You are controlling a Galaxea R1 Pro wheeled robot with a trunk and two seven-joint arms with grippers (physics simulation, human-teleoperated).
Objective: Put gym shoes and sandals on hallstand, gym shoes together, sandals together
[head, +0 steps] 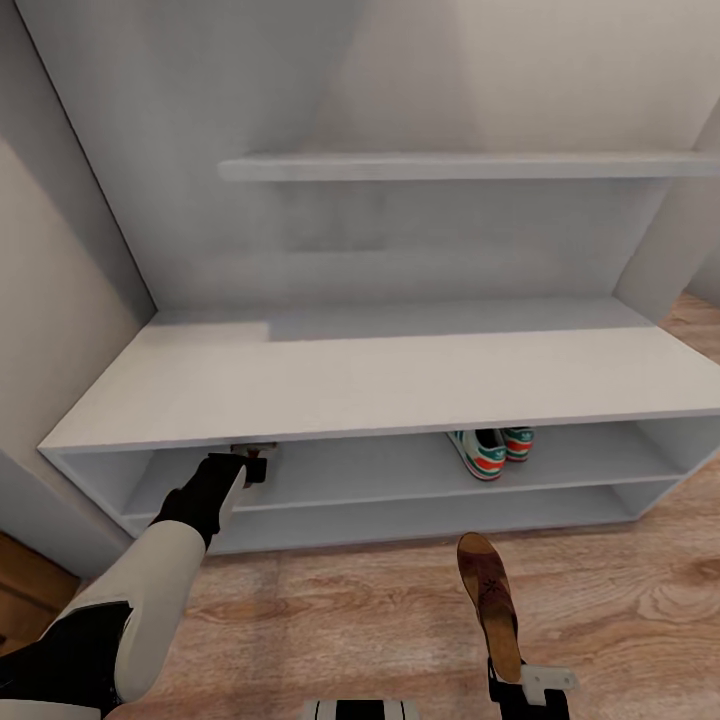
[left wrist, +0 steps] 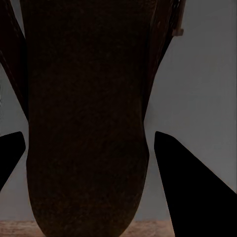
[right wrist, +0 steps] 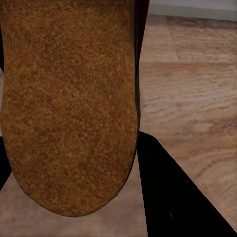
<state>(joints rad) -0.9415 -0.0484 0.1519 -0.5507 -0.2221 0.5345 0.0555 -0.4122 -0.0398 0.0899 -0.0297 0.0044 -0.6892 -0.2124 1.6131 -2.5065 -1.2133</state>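
The hallstand stands ahead against the back wall, on the corridor floor. An upper shelf runs above the bench top. Two open shelves lie beneath the bench top, one above the other. The two gym shoes sit side by side on the higher open shelf, right of centre. The left gripper reaches into the same shelf at its left end, its fingers open around a sandal there. The second sandal is held by the right gripper above the floor, in front of the hallstand, right of centre
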